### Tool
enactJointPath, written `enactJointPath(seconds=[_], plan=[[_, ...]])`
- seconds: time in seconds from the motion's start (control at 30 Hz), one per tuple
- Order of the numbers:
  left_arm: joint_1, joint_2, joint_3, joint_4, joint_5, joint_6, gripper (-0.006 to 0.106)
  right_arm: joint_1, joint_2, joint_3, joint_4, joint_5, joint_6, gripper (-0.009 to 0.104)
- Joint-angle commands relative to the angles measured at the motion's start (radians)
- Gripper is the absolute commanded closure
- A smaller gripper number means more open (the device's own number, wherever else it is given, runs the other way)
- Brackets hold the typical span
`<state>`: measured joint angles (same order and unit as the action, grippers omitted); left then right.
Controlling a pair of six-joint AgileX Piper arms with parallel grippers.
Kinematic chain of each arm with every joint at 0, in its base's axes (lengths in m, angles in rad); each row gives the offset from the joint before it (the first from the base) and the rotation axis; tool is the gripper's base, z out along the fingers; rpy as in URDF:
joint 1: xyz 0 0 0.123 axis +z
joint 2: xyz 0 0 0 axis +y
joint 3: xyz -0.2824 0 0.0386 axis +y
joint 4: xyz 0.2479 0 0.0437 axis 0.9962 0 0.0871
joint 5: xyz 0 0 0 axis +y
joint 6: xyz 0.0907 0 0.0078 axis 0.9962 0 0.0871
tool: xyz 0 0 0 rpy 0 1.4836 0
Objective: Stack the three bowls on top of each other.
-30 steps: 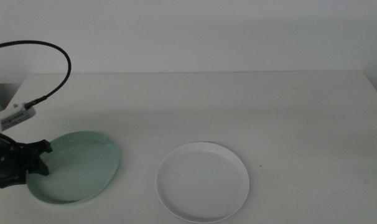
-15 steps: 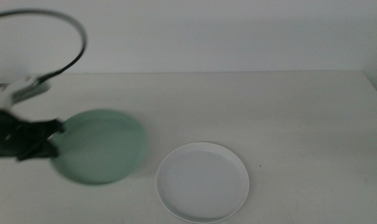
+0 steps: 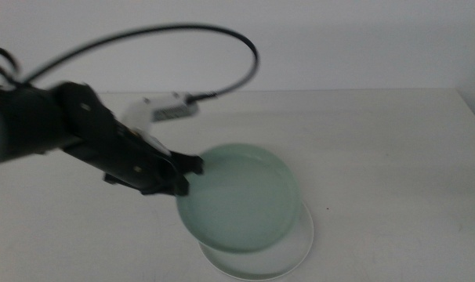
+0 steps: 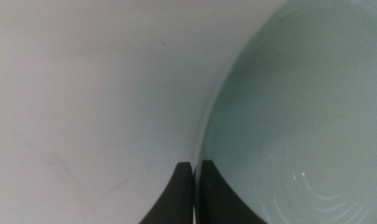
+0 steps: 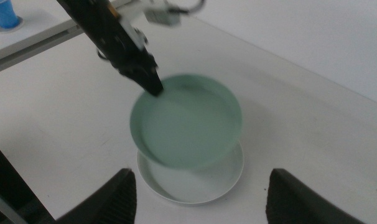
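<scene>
Middle view: the left gripper (image 3: 186,174) clamps the green bowl's (image 3: 241,196) rim, holding it raised over the white bowl (image 3: 296,254).
Left wrist view: jaws pinch that rim.
Right wrist view: the right gripper (image 5: 198,193) hangs spread apart, well away from the white bowl.

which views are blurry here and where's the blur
Middle view: the left gripper, its arm and the mint green bowl are smeared, while the white bowl is crisp. Right wrist view: the same arm is softened. Left wrist view: soft throughout.

table (image 3: 378,141): open right and rear | blocked: green bowl (image 3: 241,196) over white bowl (image 3: 288,254)
</scene>
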<state>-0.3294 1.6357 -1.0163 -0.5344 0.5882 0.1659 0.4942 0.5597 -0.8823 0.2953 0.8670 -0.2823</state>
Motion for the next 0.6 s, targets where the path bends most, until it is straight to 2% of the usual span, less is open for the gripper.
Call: enactJointPath(seconds=[0.0, 0.17, 0.27, 0.37, 0.53, 0.57], plan=[[-0.038, 0.001, -0.033, -0.039, -0.066, -0.016, 0.1, -0.002, 0.003, -0.022, 0.008, -0.072, -0.008, 0.041], [-0.062, 0.066, -0.033, -0.058, -0.104, -0.014, 0.1, -0.002, 0.003, -0.022, 0.008, -0.072, -0.008, 0.041], [-0.062, 0.081, -0.033, -0.061, -0.109, -0.011, 0.094, -0.002, 0.003, -0.022, 0.008, -0.072, -0.008, 0.041], [-0.06, 0.079, -0.033, -0.06, -0.108, 0.003, 0.075, -0.002, 0.003, -0.022, 0.008, -0.072, -0.008, 0.041], [-0.059, 0.074, -0.044, -0.049, -0.084, 0.038, 0.026, -0.002, 0.003, -0.022, 0.008, -0.072, -0.008, 0.041], [-0.059, 0.068, -0.053, -0.037, -0.077, 0.042, 0.019, -0.002, 0.003, -0.022, 0.008, -0.072, -0.008, 0.041]])
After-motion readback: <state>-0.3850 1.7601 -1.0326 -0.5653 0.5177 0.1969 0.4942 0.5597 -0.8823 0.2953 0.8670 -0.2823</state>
